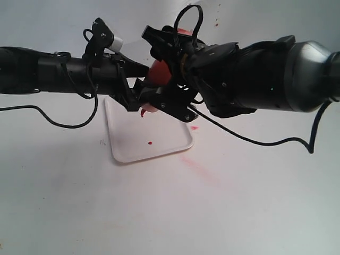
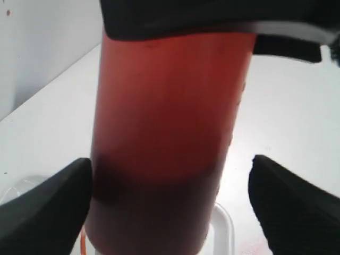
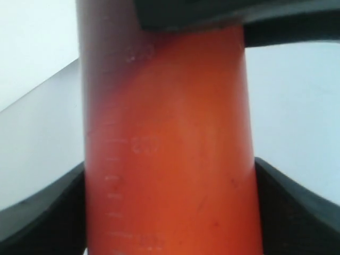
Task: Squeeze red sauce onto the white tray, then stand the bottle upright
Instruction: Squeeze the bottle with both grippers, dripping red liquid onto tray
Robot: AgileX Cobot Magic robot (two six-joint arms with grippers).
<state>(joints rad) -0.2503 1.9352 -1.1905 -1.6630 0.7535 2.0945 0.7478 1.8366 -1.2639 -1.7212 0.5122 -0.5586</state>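
You have two grippers on one bottle (image 1: 159, 71), both meeting above the far edge of the one white tray (image 1: 133, 146).

Your right gripper (image 3: 170, 212) is clamped on the bottle. Both of its black fingers (image 3: 42, 218) press against the orange-red wall, with no gap on either side.

Your left gripper (image 2: 170, 204) stands wider than the bottle. One finger (image 2: 48, 212) lies against the wall, while the other is apart from it, with white table showing in the gap. So that gripper is open around the bottle and is not squeezing it.

The bottle hangs in the air over the tray and does not touch it. It is tilted rather than upright, with its paler end lowest, just above the tray's far rim, and the rest partly hidden behind the two grippers. Inside the bottle, the sauce shows as a darker band at one end of the wall.

On the tray you have one small round blob of red sauce (image 1: 150, 143), near the middle and towards the near rim. The rest of the tray's floor is bare white.

Off the tray, faint pinkish smears (image 1: 197, 166) lie on the table (image 1: 239, 212) just past the near right corner. A few red specks (image 1: 216, 24) sit on the white surface well beyond the far side.
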